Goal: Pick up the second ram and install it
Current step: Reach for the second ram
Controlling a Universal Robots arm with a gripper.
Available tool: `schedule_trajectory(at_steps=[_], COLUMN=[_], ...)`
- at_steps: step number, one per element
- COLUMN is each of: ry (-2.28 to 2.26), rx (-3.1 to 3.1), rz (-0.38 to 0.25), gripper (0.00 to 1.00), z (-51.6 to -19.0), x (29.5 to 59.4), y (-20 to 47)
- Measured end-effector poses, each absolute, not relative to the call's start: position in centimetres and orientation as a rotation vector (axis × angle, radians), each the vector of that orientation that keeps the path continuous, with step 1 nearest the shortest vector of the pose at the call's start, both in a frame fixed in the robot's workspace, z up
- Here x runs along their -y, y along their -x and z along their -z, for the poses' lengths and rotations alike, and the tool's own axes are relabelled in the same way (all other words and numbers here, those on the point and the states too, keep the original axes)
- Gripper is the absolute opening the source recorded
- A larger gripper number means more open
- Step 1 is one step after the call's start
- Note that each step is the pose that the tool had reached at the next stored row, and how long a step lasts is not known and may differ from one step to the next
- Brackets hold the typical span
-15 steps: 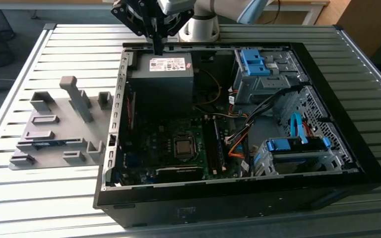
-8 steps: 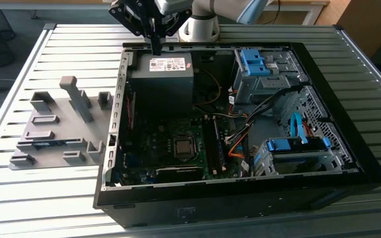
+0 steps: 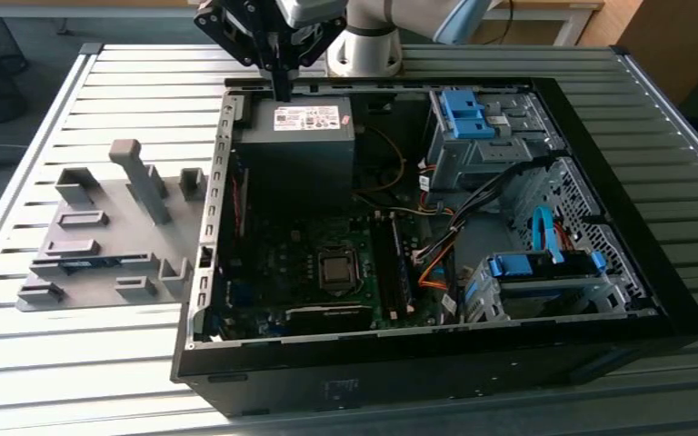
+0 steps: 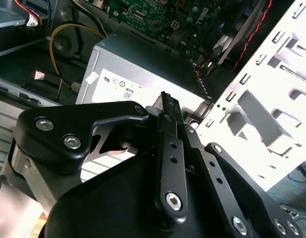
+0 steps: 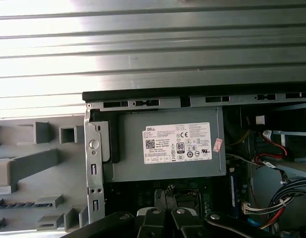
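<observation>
A slatted metal table (image 3: 58, 363) is seen in the exterior view, and an open black case (image 3: 676, 318) is laid flat on it. A grey tray (image 3: 119, 238) with raised blocks is set just beside the case, on the exterior view's left. Inside the case, a grey power supply (image 3: 294, 154) is mounted in the far corner on the exterior view's left. A dark motherboard (image 3: 283, 268) is fixed nearer the camera. The gripper (image 3: 283, 91) is held over the far edge of the power supply, pointing down. Its jaws are closed together and nothing is gripped between them. This is shown in the second wrist view, where the fingertips (image 4: 165, 101) are pressed side by side in front of the power supply's labelled face. The ram (image 3: 83, 263) is seen as a thin blue-green strip lying in a low slot of the tray, well apart from the gripper and not yet lifted.
</observation>
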State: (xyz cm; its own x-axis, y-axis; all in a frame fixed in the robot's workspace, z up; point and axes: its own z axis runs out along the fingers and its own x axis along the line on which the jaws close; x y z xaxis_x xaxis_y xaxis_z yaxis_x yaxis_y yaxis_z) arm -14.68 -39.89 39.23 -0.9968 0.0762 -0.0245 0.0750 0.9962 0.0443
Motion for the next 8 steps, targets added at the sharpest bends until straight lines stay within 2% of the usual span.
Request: schedule_trajectory(at_steps=[8], ry=[-0.118], rx=[-3.112], rz=[-0.068], gripper=[0.11], z=[-39.21], x=[39.89], y=[15.09])
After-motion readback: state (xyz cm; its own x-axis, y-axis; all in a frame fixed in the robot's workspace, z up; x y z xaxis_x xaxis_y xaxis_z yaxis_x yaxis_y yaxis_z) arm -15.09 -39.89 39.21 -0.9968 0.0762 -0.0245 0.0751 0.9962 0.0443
